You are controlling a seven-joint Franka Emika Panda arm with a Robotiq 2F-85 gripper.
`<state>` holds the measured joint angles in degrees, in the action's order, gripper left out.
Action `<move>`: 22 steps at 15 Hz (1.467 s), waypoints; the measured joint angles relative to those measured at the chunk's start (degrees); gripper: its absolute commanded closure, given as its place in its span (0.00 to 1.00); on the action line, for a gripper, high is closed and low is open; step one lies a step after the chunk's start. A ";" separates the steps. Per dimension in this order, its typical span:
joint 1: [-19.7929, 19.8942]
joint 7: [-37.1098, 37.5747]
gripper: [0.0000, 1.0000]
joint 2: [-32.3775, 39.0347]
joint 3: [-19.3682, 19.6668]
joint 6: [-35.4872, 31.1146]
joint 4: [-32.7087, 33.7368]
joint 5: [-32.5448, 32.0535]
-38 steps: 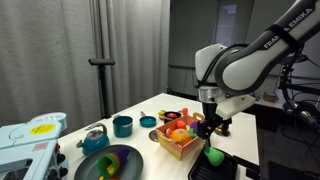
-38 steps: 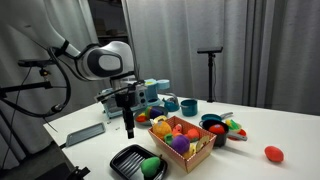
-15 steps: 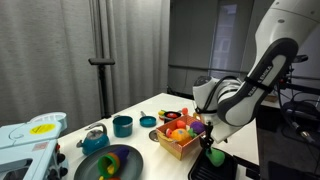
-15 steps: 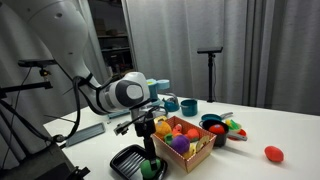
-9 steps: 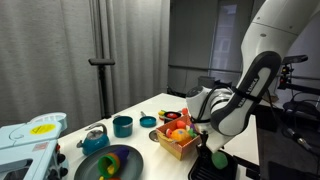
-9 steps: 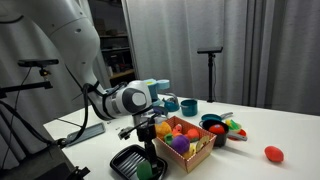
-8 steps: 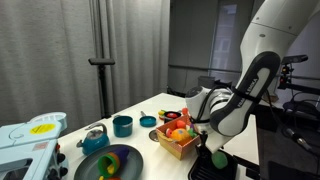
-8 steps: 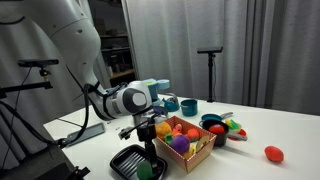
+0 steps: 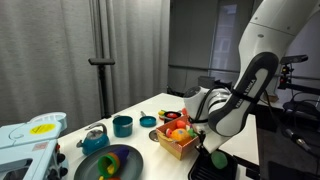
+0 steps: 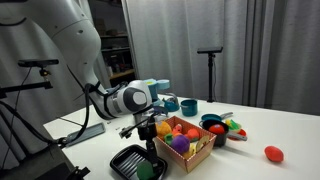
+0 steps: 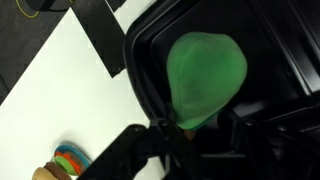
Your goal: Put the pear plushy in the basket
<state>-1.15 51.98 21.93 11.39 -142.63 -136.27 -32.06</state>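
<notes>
Three views logged.

In an exterior view, the tool [image 9: 211, 150] sits low over the pear [image 9: 217, 158], with the basket [image 9: 178, 146] just beside it (already crowded with toys).

In an exterior view, the pear [image 10: 148, 170] lies in the black tray [image 10: 122, 158] on the surface, next to the basket wall [image 10: 192, 158].

In the wrist view, the fingers [image 11: 150, 140] flank the pear's [image 11: 205, 75] narrow end. The tool is partly open; I cannot tell whether it is closing on it.

Risks:
- A soft, rounded body gripped near its tip could squirt out on lifting.
- A finger might catch the tray rim [image 11: 140, 70].
- The full basket may let the pear roll off.
</notes>
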 measured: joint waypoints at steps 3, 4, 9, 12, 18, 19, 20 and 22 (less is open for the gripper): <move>0.05 -0.02 0.92 -0.26 0.87 -0.12 0.05 0.89; 0.09 -0.07 0.97 -0.45 0.98 -0.15 0.07 1.55; 0.14 -3.38 0.95 -3.73 0.63 -0.22 0.07 7.63; 0.24 -7.73 0.95 -7.64 -0.33 -0.23 -0.03 11.79; 0.25 -13.79 0.95 -15.73 -2.46 -0.58 0.23 15.74; 0.27 -13.81 0.95 -16.64 -2.52 -1.28 0.40 15.74; 0.39 -13.75 0.95 -17.16 -2.52 -2.14 0.79 15.75; 1.14 -12.98 0.95 -17.04 -2.44 -3.40 2.41 16.05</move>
<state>0.00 38.99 4.89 8.95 -146.04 -133.87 -16.00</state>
